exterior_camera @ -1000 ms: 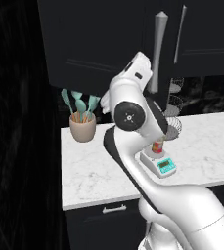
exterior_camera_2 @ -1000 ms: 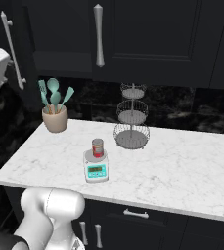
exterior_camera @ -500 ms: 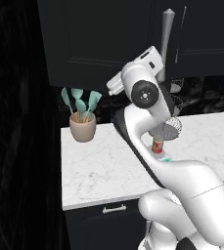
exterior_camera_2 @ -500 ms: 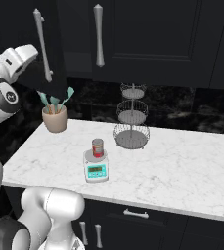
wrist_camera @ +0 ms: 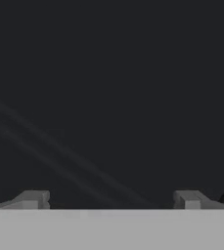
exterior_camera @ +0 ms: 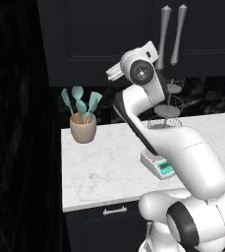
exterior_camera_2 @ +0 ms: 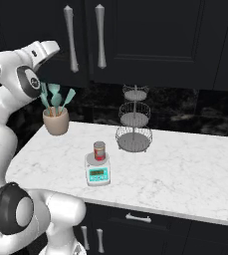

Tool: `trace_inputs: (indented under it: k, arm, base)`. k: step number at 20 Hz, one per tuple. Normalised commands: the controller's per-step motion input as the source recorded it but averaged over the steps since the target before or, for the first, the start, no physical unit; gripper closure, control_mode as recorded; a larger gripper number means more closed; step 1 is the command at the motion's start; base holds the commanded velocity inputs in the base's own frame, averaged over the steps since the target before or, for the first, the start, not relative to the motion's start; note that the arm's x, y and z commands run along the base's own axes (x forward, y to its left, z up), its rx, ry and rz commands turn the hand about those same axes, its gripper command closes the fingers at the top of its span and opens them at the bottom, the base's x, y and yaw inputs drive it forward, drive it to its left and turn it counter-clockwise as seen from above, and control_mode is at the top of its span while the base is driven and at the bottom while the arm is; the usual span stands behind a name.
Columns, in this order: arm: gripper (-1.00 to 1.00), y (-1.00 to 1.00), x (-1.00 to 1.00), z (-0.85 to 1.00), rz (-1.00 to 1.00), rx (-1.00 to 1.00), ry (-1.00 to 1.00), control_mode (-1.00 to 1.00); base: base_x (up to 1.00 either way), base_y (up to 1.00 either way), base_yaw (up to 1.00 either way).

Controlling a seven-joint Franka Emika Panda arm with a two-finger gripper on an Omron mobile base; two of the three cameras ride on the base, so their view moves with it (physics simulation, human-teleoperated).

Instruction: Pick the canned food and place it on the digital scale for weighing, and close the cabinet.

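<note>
Pincer gapes wide at black cabinet (left door slightly ajar); red-and-yellow canned food stands upright.

digital scale half behind the arm, cabinet cut off at top

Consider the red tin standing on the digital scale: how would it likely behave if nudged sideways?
The canned food looks rigid, so it probably would not dent. Standing upright on the digital scale, whose plate is small, it could slide off or tip. Once on its side, its round body would likely roll across the marble counter.
</note>
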Motion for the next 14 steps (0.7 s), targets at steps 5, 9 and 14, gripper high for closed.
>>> trace_inputs:
  k: [5, 9, 14]
  arm:
    - [-1.00, -0.22, 0.81, 0.00, 0.00, 0.09, 0.02, -1.00]
    - [-1.00, -0.29, 0.78, -0.07, 0.01, 0.09, 0.00, -1.00]
    - [-1.00, -0.13, 0.94, -0.50, 0.01, 0.06, 0.09, -1.00]
  base:
    - [0.00, 0.00, 0.00]
    - [0.00, 0.00, 0.00]
    - [0.00, 0.00, 0.00]
